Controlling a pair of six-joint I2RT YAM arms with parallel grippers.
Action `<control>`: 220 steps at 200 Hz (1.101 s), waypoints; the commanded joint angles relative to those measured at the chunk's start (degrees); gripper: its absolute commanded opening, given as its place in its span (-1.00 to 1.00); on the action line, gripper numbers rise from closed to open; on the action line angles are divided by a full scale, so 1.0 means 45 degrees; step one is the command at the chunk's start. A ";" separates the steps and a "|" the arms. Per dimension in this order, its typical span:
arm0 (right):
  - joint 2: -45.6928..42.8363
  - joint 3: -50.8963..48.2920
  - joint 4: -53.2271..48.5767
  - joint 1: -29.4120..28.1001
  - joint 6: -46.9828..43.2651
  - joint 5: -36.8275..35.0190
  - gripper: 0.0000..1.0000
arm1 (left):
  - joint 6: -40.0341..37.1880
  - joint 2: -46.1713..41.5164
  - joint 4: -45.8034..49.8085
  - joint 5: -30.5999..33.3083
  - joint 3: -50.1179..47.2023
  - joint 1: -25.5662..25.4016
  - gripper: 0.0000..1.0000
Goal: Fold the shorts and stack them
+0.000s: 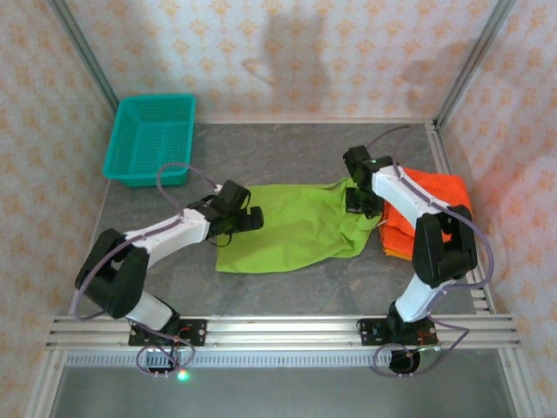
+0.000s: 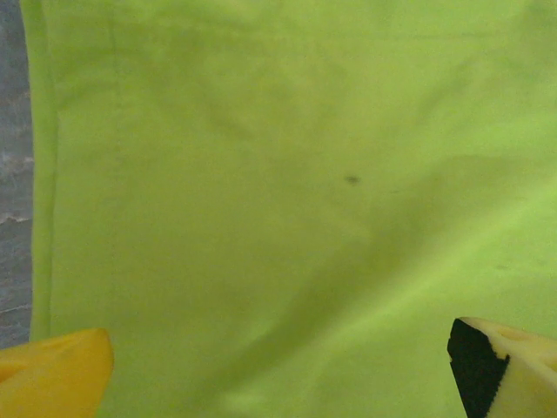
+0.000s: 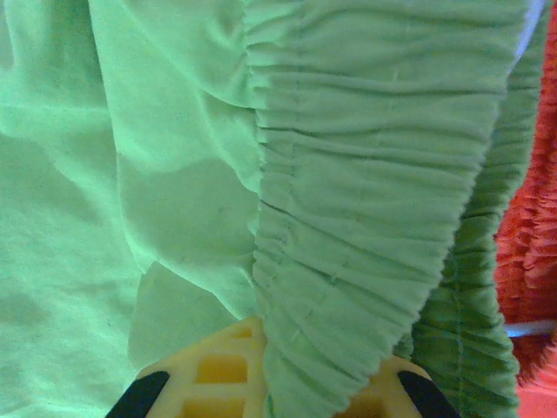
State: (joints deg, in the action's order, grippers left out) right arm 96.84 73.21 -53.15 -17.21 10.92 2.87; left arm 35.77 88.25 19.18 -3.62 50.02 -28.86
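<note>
The lime green shorts [image 1: 296, 228] lie spread flat mid-table, gathered waist to the right. Two orange shorts [image 1: 428, 207] are piled at the right, against that waist. My left gripper [image 1: 252, 218] hovers low over the green shorts' left half, open; in the left wrist view its yellow fingers [image 2: 54, 373] stand wide apart over smooth green cloth [image 2: 261, 218] with a small dark mark [image 2: 352, 179]. My right gripper [image 1: 361, 202] is shut on the green waistband [image 3: 365, 174], which runs down between its fingers [image 3: 218, 370]. Orange fabric [image 3: 533, 235] shows at the right edge.
A teal mesh basket [image 1: 150, 138] stands at the back left corner. Bare grey tabletop [image 1: 287, 152] lies behind the shorts and in front of them. Metal frame posts and patterned walls close in the table.
</note>
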 commanded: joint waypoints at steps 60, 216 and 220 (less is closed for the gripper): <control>-0.1220 -0.1291 0.1311 -0.0127 0.1372 0.2564 -0.93 | -0.0126 0.0414 0.1813 0.2384 -0.0967 0.2358 1.00; -0.2573 -0.3529 0.2955 0.1377 0.1802 0.3676 0.33 | -0.1504 -0.2017 0.2268 0.0234 0.3416 -0.1356 0.84; -0.2410 -0.3533 0.3010 0.1433 0.1794 0.3724 0.31 | -0.1503 -0.1762 0.2273 0.0141 0.3671 -0.1575 0.81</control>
State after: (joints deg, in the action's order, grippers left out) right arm 84.12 59.20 -42.09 -12.29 19.66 18.06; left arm 29.76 75.11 32.18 3.40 61.21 -31.59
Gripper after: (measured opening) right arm 0.681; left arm 0.945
